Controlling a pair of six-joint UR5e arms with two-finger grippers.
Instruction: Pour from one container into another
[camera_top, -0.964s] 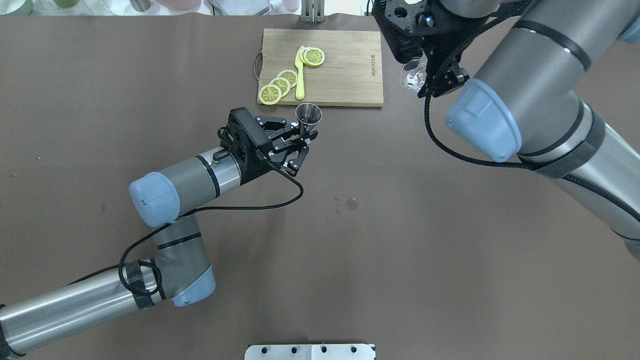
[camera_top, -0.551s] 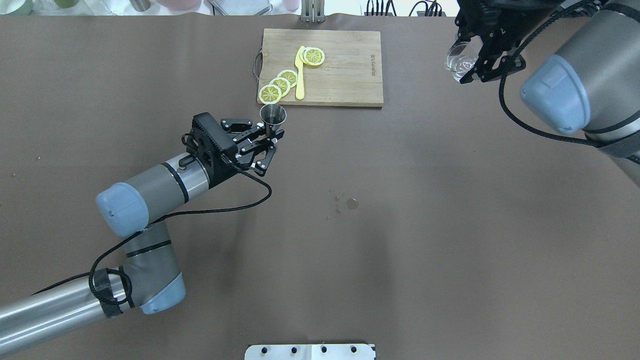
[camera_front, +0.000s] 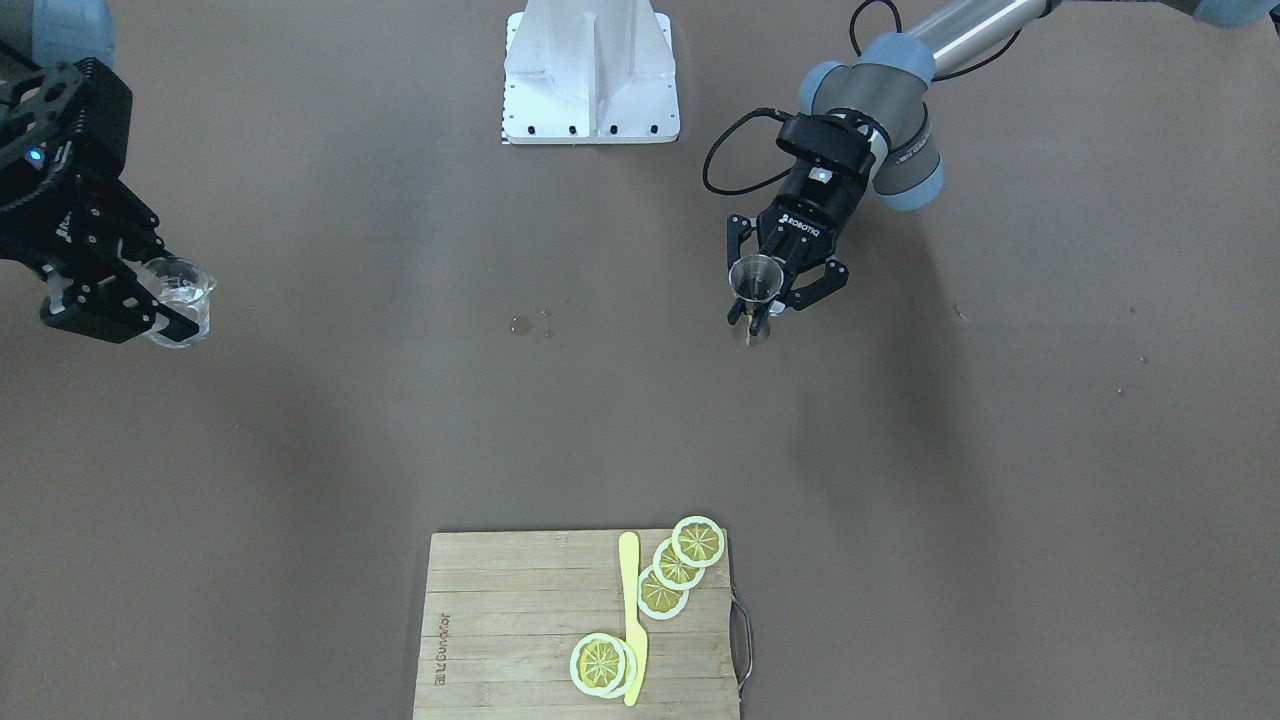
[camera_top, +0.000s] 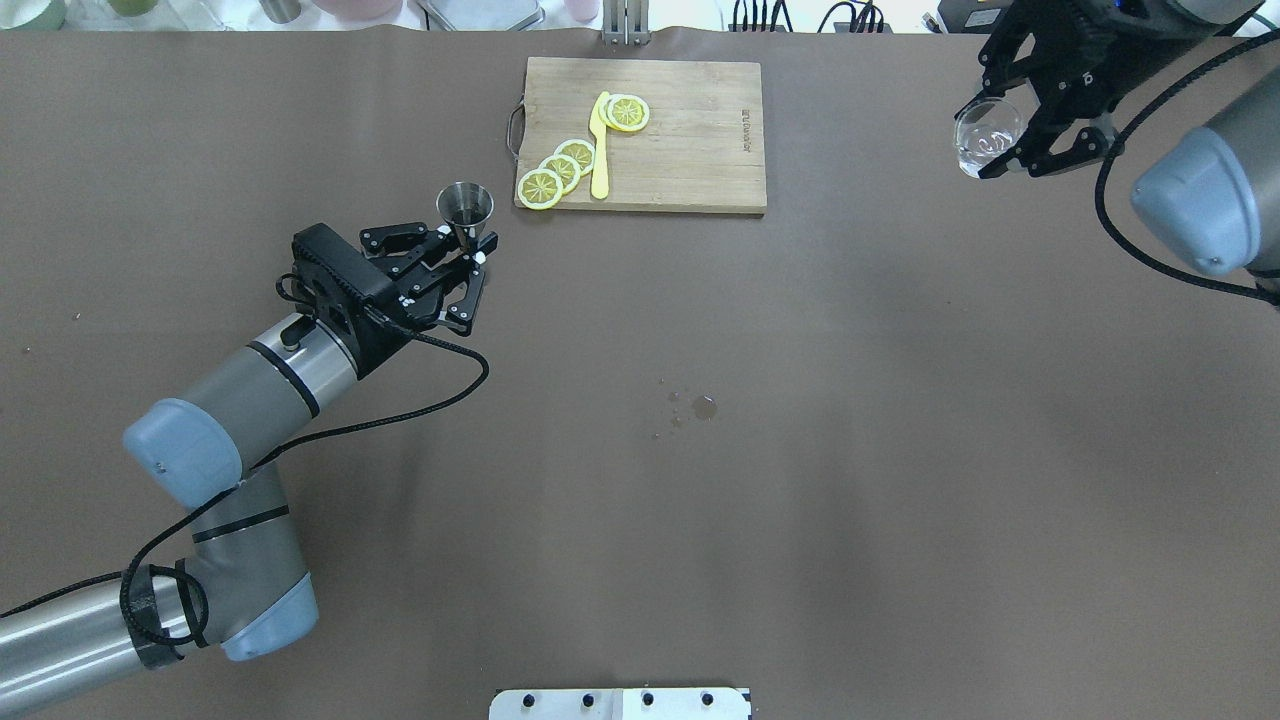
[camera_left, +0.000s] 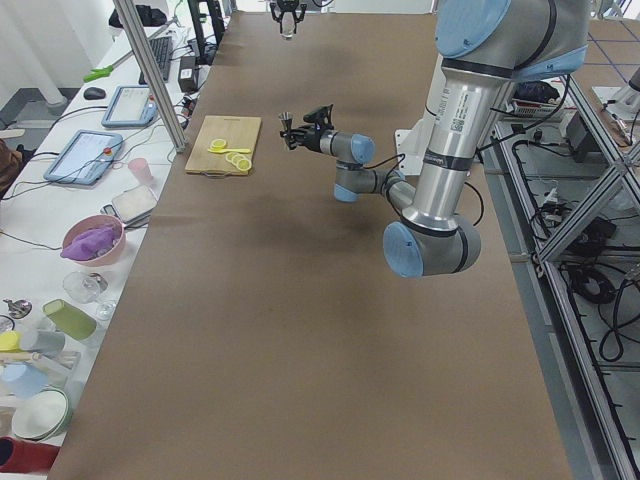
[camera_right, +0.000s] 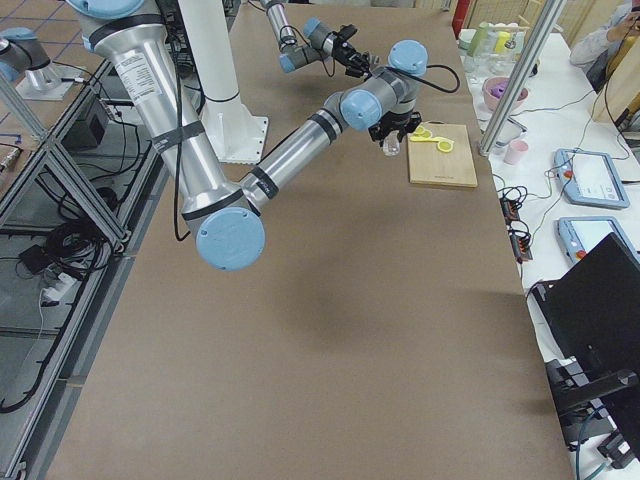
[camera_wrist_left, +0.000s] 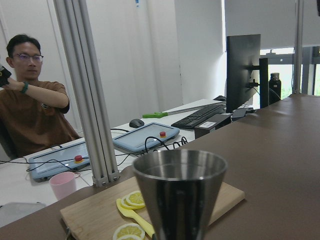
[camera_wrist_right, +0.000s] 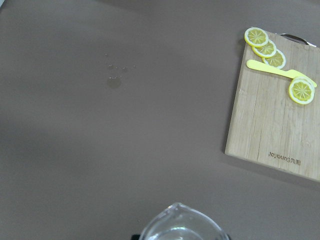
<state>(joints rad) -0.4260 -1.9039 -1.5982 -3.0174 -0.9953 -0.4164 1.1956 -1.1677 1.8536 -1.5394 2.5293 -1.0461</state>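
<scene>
My right gripper (camera_top: 995, 152) is shut on the small clear glass cup (camera_top: 986, 134) and holds it upright, high over the table's far right. The same cup (camera_front: 180, 289) shows at the left edge of the front view, and its pouring lip (camera_wrist_right: 179, 224) at the bottom of the right wrist view. The steel jigger (camera_top: 466, 207) stands upright in the air just left of the board, its waist clamped by my shut left gripper (camera_top: 476, 248). Its upper cone (camera_wrist_left: 180, 192) shows at the bottom middle of the left wrist view. The two containers are far apart.
A wooden cutting board (camera_top: 690, 140) at the far middle carries lemon slices (camera_top: 560, 168) and a yellow knife (camera_top: 600, 145). A few spilled drops (camera_top: 700, 405) mark the brown table centre. The white robot base (camera_front: 590, 75) sits at the near edge. A person (camera_wrist_left: 30, 95) sits beyond the table.
The left arm has drawn back to the left with the jigger. The right arm has swung right with the glass cup, so the containers have moved apart.
</scene>
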